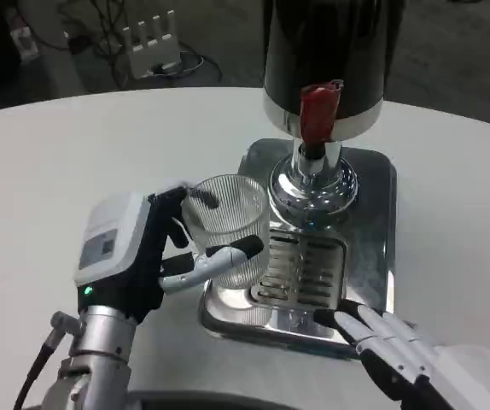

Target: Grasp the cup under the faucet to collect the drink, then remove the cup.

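Since the left hand (155, 256) grips the ribbed cup (225, 226) left of the faucet (320, 115), pouring now probably misses; right hand (390, 342) rests released.

Ribbed clear cup (226, 224), glossy chrome tray (373, 248)

A lab: power strip (149, 40) and loose cables (100, 38) on grey carpet (450, 60).
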Motion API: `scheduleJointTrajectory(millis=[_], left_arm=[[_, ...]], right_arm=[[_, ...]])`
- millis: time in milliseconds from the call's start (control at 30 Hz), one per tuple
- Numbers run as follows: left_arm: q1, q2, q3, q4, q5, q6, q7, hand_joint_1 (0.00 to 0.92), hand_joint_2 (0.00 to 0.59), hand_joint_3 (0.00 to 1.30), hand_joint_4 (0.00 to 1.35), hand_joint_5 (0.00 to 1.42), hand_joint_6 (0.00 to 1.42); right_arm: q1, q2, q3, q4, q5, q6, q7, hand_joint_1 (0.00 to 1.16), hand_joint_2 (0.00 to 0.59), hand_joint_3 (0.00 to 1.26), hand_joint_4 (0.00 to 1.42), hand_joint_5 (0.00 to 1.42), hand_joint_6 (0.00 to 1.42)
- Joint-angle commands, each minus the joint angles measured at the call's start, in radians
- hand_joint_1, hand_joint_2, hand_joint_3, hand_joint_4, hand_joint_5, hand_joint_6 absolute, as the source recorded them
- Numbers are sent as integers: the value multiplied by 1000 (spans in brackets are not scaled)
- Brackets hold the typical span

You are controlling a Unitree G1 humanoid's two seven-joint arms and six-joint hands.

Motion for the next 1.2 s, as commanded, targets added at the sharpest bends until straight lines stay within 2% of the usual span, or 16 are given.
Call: scheduleJointTrajectory(millis=[33,267,533,800,1200], left_arm=[[-67,-12,-18,62,4,2,44,245,80,734,842,797,483],[-134,-22,-47,131,-1,2,58,245,80,734,842,798,483],[-206,-65,-95,205,3,10,77,245,80,734,842,798,483],[-210,-78,-124,200,5,25,79,236,83,734,842,799,483],[-246,-92,-166,246,31,34,88,233,83,734,842,799,483]], right_arm=[[6,-2,14,-16,-4,1,7,535,462,73,0,0,0],[14,-2,27,-16,-11,11,2,535,462,73,0,0,0],[18,-2,31,-16,-14,17,-3,535,462,73,0,0,0],[15,-4,48,-16,-18,27,-5,535,462,73,0,0,0],[43,4,27,-16,-5,-1,-20,535,462,73,0,0,0]])
